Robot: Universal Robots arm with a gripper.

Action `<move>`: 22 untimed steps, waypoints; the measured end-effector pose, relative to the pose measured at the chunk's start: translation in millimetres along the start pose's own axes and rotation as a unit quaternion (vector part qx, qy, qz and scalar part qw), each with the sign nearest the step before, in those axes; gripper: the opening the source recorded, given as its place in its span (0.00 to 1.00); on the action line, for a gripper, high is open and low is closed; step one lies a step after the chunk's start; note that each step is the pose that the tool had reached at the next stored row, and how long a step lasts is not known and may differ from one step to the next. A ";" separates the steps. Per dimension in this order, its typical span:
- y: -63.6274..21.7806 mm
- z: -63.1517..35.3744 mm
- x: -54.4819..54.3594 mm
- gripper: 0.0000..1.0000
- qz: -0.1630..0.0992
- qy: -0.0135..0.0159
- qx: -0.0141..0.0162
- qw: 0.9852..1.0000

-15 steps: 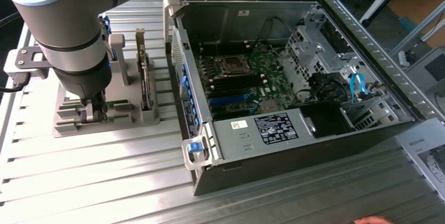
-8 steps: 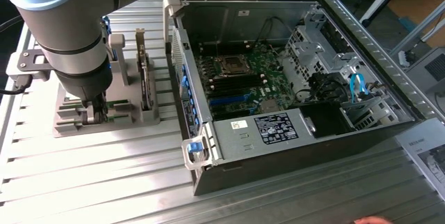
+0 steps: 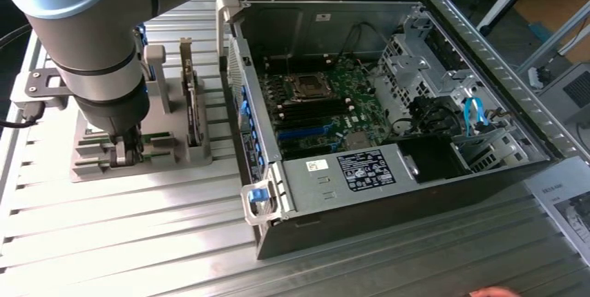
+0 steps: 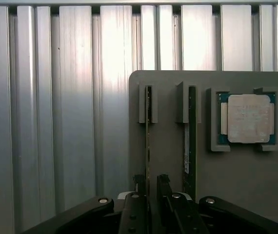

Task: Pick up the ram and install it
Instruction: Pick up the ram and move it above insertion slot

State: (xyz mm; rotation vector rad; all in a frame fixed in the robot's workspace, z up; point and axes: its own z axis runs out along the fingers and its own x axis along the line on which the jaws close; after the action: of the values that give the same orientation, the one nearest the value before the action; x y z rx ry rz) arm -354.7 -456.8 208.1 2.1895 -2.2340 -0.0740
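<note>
Straddling the ram (image 4: 148, 131), the gripper (image 4: 151, 180) is hanging low over the holder (image 4: 241, 187) with its jaws standing apart. One finger (image 4: 164, 184) is sitting on each side of the thin green stick, which is passing between them with a little room, so nothing is being clamped. The ram is standing on its edge in a slot of the grey holder and is not lifted. Just beside it the second ram (image 4: 188, 141) is standing the same way in its own slot, and further on the processor (image 4: 248, 118) is lying flat in its square pocket. The holder is resting on the ribbed table (image 4: 80, 97). As I am judging it, the pick-up step is in hand, at the point just ahead of the grip, and the install is not yet begun. In the exterior view the open case (image 3: 396, 193) is lying apart from the holder, toward that view's right. Its board (image 3: 341, 114) is facing up, with dark memory slots (image 3: 281, 107) beside the socket (image 3: 309, 88); I cannot tell whether any slot is filled. The next move, I think, is calling for a square closing on the two flat faces of the stick, with the fingers centred so that it is not being pushed sideways toward the second ram. After that it needs a straight pull out of the slot, because such a thin board may be jamming if tilted.
</note>
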 end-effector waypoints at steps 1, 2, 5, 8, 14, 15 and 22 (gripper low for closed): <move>0.0 0.0 0.0 0.24 0.000 0.000 0.000 1.000; 0.0 0.1 0.0 0.24 0.000 0.000 0.000 1.000; -0.1 0.2 1.5 0.24 0.000 0.000 0.000 1.000; -0.1 0.1 3.1 0.24 0.000 0.000 0.000 1.000; -1.2 0.1 3.3 0.24 0.000 0.000 0.000 1.000; -1.6 0.1 3.2 0.24 0.000 0.000 0.000 1.000; -2.9 -0.1 3.1 0.24 0.000 0.000 0.000 1.000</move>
State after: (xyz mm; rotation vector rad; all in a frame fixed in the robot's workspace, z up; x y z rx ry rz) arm -351.9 -460.0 208.0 2.1896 -2.2341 -0.0739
